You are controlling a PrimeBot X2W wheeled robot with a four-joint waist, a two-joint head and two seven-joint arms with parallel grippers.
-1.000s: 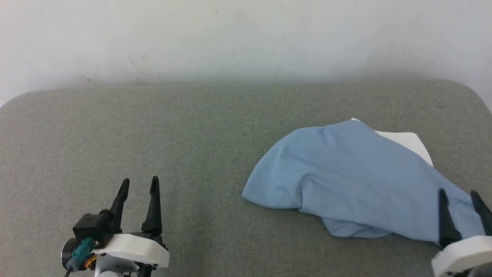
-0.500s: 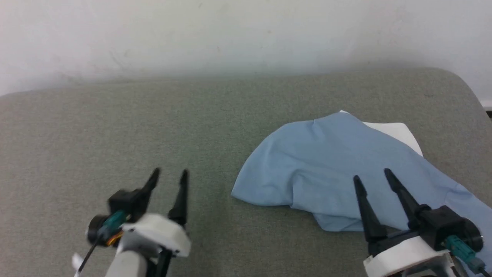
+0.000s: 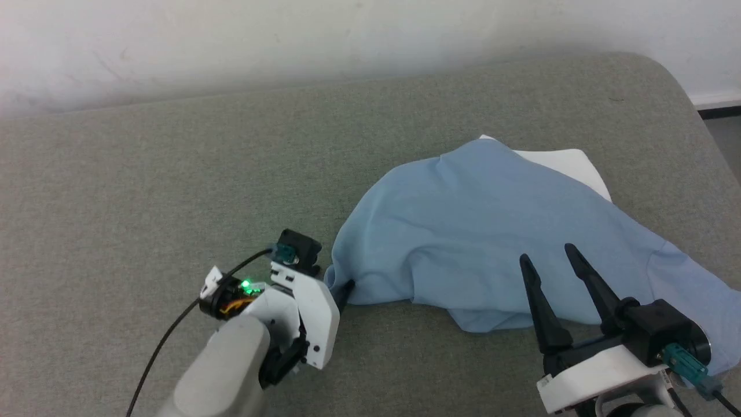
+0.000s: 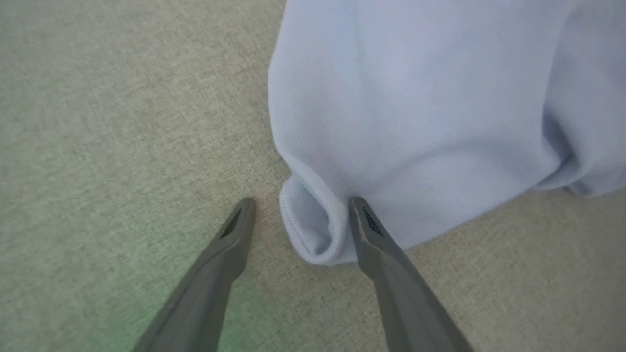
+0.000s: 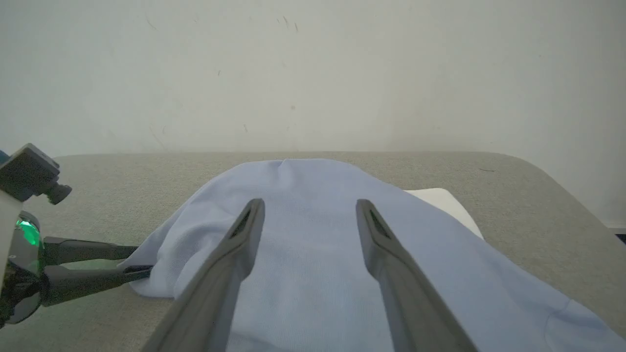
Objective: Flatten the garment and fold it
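The garment [image 3: 492,231], light blue with a white part [image 3: 570,165] at its far side, lies crumpled on the right half of the grey-green surface. My left gripper [image 3: 338,284] is at its near-left corner, open. In the left wrist view the left gripper [image 4: 301,204] straddles the garment's rolled hem corner [image 4: 313,239], right finger touching the cloth. My right gripper [image 3: 547,255] stands open over the garment's near edge, holding nothing. In the right wrist view the right gripper [image 5: 309,203] points across the garment [image 5: 308,254], and the left gripper [image 5: 139,260] meets its left edge.
The padded grey-green surface [image 3: 173,174] stretches bare to the left. A white wall [image 3: 347,35] backs it. Its rounded right corner [image 3: 683,87] drops to a dark floor strip. A black cable [image 3: 168,336] trails from my left wrist.
The head camera has shifted. My left gripper has swung right and forward to the garment's near-left corner. My right gripper has come in from the lower right over the garment's near edge.
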